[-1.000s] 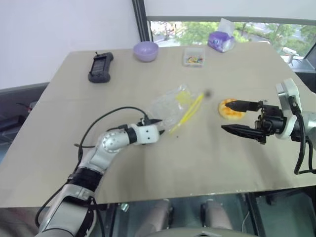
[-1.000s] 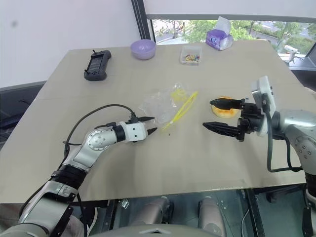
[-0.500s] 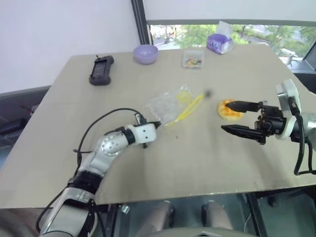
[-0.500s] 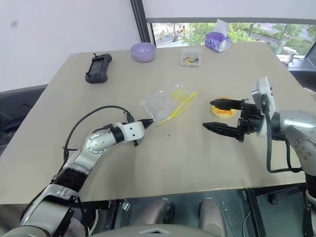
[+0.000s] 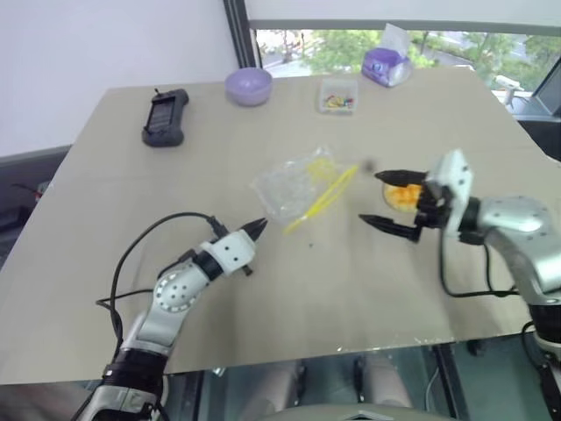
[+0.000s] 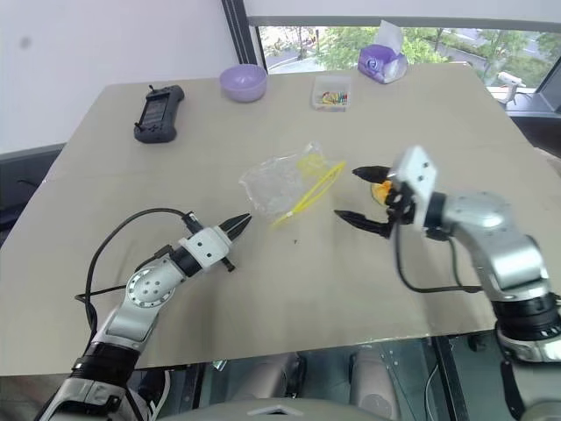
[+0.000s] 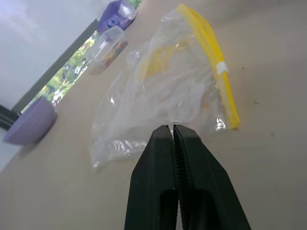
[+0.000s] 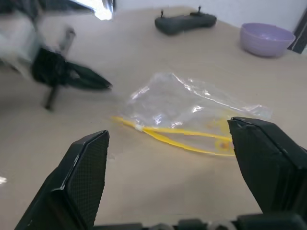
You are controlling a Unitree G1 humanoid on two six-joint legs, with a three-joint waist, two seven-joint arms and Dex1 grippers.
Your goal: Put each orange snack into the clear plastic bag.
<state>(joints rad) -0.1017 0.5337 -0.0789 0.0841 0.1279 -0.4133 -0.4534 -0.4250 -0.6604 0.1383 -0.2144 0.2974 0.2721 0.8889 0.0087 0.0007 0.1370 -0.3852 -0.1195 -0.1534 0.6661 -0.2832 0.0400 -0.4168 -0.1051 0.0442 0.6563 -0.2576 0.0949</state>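
The clear plastic bag (image 5: 292,181) lies flat mid-table, its yellow seal strip (image 5: 321,202) toward my right. My left gripper (image 5: 256,229) is shut, its tips just short of the bag's near corner, with nothing seen between them; the left wrist view shows the closed fingertips (image 7: 165,136) in front of the bag (image 7: 168,88). My right gripper (image 5: 379,201) is open wide, pointing at the bag. The orange snack (image 5: 403,195) rests on the table between the bases of its fingers, partly covered by the upper one. In the right wrist view the bag (image 8: 187,103) lies beyond the spread fingers (image 8: 81,177).
Along the far edge of the table (image 5: 289,307) sit a black controller (image 5: 164,115), a purple bowl (image 5: 248,85), a small clear box of colourful bits (image 5: 338,96) and a purple tissue pack (image 5: 387,64). Windows are behind the table.
My left gripper shut at the bag's corner, then drew back toward me while the bag stayed put. My right gripper swung left toward the bag and rolled, still open over the snack. The camera shifted.
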